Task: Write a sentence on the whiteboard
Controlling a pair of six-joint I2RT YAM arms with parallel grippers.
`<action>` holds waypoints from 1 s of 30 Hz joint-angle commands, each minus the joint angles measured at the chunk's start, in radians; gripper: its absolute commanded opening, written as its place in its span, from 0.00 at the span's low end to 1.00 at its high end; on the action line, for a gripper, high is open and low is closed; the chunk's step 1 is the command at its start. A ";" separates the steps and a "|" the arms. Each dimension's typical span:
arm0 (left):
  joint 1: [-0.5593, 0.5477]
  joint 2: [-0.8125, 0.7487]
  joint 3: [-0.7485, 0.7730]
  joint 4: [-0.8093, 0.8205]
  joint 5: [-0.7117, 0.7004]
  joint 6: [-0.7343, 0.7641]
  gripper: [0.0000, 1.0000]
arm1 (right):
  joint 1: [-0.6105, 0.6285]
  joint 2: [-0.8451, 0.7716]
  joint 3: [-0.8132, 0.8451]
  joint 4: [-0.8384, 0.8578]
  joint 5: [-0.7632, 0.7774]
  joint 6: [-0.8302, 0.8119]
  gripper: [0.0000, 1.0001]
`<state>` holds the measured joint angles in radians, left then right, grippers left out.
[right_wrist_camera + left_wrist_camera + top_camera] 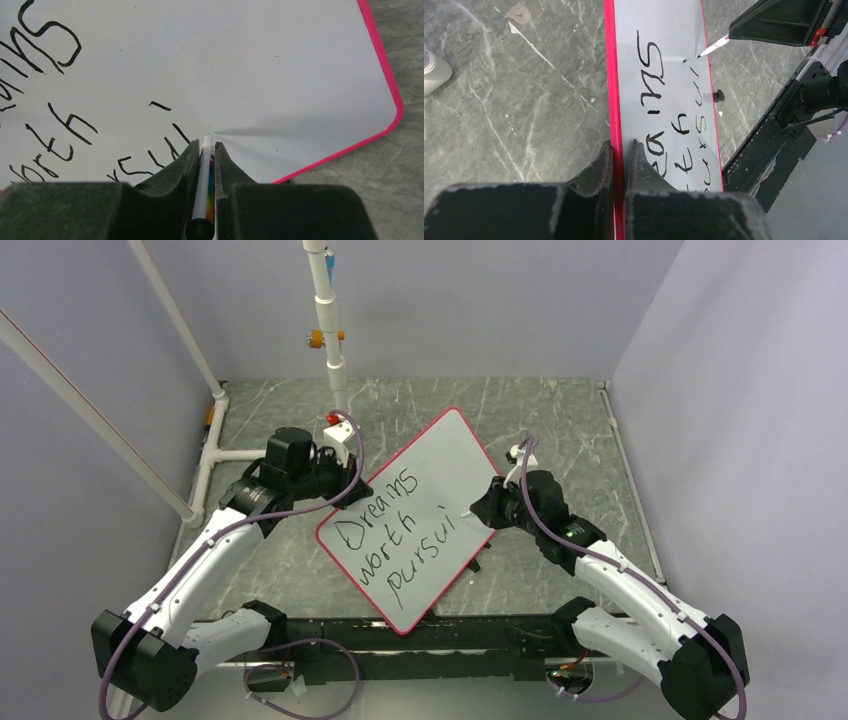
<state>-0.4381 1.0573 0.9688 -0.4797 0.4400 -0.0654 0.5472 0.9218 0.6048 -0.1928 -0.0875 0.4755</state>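
While the left claw [622, 145] is clenching the red edge of the board [445, 465], the right claw [206, 145] is grasping a marker [204, 190] and pressing its tip to the white face, just past the last stroke. The board is lying slantwise across the middle of the worktop [560, 430], between the two arms. Whether it is resting flat I cannot tell. The sentence [395, 540] is reading "Dreams worth pursui", so to my eye the last word is waiting on its ending.

From where I am standing, the room left is looking like the main worry. The bottom line is running toward the board's right edge, and wide letters could be spilling onto the red border or off it.

The left claw is pinching only a thin strip of that edge, so a firm push from the marker could be swivelling the board and skewing the strokes.

The marker is sitting lengthwise between the right fingers, with its tip barely poking out. Too much pressure might be sliding it back, leaving faint or broken lines.

The right claw is also hovering close over fresh ink, so a low pass could be smearing "pursui"
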 commanded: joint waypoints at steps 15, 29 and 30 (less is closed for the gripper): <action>-0.017 0.006 -0.007 -0.031 -0.048 0.111 0.00 | -0.027 0.005 0.012 0.158 -0.044 0.047 0.00; -0.019 0.010 -0.006 -0.032 -0.052 0.113 0.00 | -0.032 0.041 0.003 0.166 -0.063 0.044 0.00; -0.019 0.010 -0.006 -0.033 -0.052 0.113 0.00 | -0.032 0.043 0.001 0.162 -0.062 0.042 0.00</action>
<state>-0.4400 1.0576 0.9688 -0.4786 0.4393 -0.0647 0.5205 0.9569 0.5896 -0.0731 -0.1398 0.5175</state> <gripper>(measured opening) 0.080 0.151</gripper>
